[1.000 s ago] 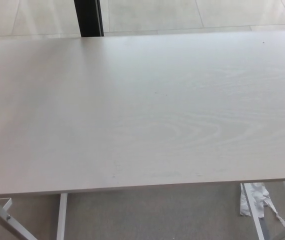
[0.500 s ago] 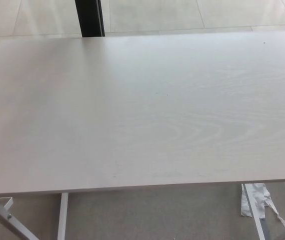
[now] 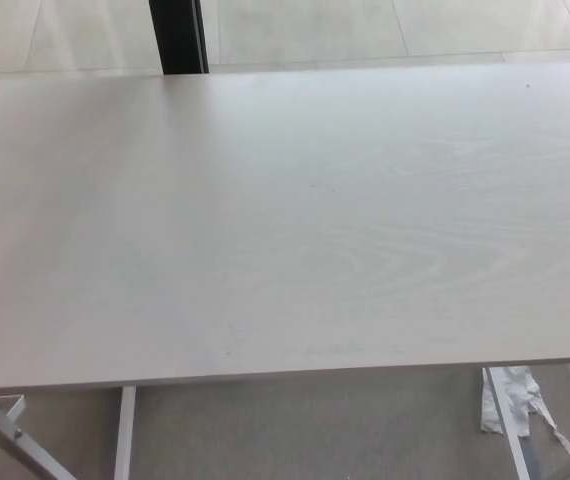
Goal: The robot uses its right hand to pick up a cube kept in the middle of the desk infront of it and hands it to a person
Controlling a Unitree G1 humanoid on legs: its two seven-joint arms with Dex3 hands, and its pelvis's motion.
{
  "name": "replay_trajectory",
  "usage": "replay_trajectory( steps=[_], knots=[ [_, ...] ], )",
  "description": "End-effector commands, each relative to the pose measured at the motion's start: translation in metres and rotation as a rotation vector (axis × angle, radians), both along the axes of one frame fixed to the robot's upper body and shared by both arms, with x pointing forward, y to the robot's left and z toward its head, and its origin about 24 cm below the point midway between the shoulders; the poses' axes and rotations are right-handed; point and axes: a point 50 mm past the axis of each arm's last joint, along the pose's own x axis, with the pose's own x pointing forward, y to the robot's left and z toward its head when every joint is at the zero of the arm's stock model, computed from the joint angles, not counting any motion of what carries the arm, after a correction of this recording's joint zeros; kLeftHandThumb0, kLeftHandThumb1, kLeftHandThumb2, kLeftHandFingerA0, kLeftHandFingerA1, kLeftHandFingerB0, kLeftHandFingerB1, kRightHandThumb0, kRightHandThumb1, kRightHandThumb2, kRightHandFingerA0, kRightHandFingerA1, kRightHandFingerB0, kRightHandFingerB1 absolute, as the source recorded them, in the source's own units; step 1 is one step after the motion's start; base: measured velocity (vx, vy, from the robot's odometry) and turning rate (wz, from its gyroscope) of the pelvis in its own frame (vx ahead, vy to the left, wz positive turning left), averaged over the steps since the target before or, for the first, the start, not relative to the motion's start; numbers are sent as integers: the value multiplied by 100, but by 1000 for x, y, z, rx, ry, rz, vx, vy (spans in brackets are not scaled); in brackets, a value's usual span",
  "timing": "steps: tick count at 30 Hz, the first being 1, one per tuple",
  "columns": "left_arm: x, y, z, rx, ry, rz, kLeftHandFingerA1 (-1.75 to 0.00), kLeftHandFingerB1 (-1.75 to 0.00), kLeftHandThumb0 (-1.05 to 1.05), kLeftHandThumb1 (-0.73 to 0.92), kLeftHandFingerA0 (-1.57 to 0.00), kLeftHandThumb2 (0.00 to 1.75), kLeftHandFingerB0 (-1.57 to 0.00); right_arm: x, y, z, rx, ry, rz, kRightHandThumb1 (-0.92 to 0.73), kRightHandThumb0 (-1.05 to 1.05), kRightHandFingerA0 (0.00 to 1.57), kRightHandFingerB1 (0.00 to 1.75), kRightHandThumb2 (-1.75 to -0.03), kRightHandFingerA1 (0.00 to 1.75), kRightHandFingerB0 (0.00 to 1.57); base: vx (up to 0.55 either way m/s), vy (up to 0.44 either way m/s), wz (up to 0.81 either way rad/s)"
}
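Observation:
The pale wood-grain desk (image 3: 295, 220) fills most of the head view. No cube shows anywhere on its top. Neither of my hands nor any part of my arms is in the picture. No person is visible.
A black post (image 3: 177, 35) stands beyond the desk's far edge on a light tiled floor. White desk legs (image 3: 123, 432) show under the near edge, above grey carpet. A crumpled white scrap (image 3: 513, 398) lies on the floor at the lower right.
Only a very slight shift of the whole picture from camera motion; nothing on the desk has changed.

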Motion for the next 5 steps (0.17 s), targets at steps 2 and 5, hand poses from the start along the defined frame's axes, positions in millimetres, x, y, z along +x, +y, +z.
replay_trajectory(
  steps=[2, 5],
  knots=[
    [-6, 2, 1, 3, -15, 18, -60, -51, -79, 58, -58, 98, -38, -1, -10, 10, 28, -67, 78, -50, -55, 30, 41, -55, 54, 26, 0, 0, 0],
    [-7, 3, 1, 5, -5, 18, -61, -52, -77, 59, -59, 98, -39, 0, -10, 10, 24, -69, 100, -39, -59, 24, 48, -76, 58, 19, 0, 0, 0]
  ],
)
